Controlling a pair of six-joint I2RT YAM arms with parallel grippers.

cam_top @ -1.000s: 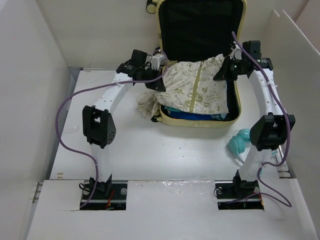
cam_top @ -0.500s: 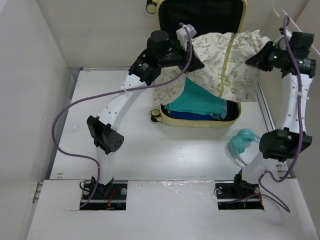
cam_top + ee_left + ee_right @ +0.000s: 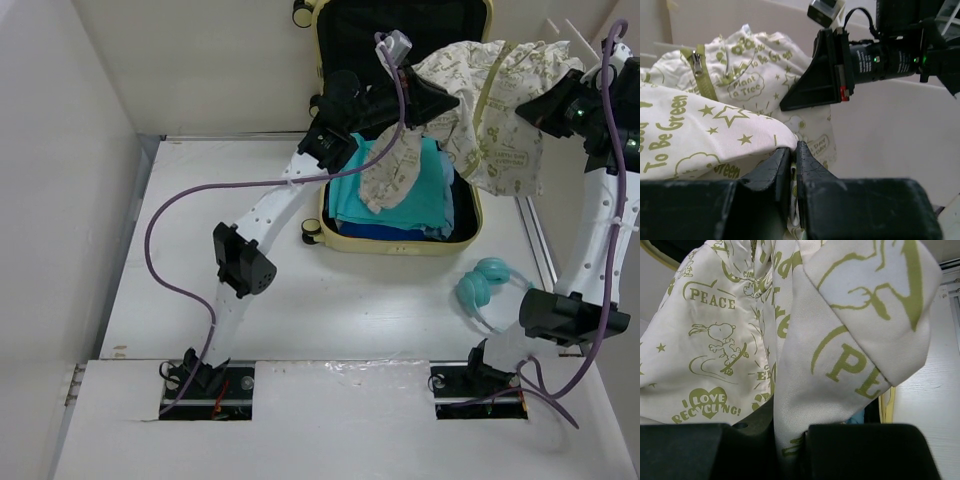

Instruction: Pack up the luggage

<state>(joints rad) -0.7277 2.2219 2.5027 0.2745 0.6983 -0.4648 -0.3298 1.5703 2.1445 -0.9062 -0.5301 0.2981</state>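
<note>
The pale yellow luggage (image 3: 400, 243) lies open at the table's far middle, its black-lined lid upright. Folded teal and blue clothes (image 3: 385, 195) lie inside it. Both grippers hold a cream jacket with green print (image 3: 490, 100) stretched in the air above the case. My left gripper (image 3: 440, 100) is shut on the jacket's left part, which also shows in the left wrist view (image 3: 715, 130). My right gripper (image 3: 545, 110) is shut on the jacket's right part; the printed cloth fills the right wrist view (image 3: 840, 365). A sleeve hangs down over the teal clothes.
Teal headphones (image 3: 480, 285) lie on the table to the right of the luggage's near corner. White walls enclose the table on the left, back and right. The right arm's elbow (image 3: 560, 315) stands close to the headphones.
Both grippers lifted the jacket off the case and carried it up and right. The teal clothes underneath came into view. Both arms stretched higher and farther back.
</note>
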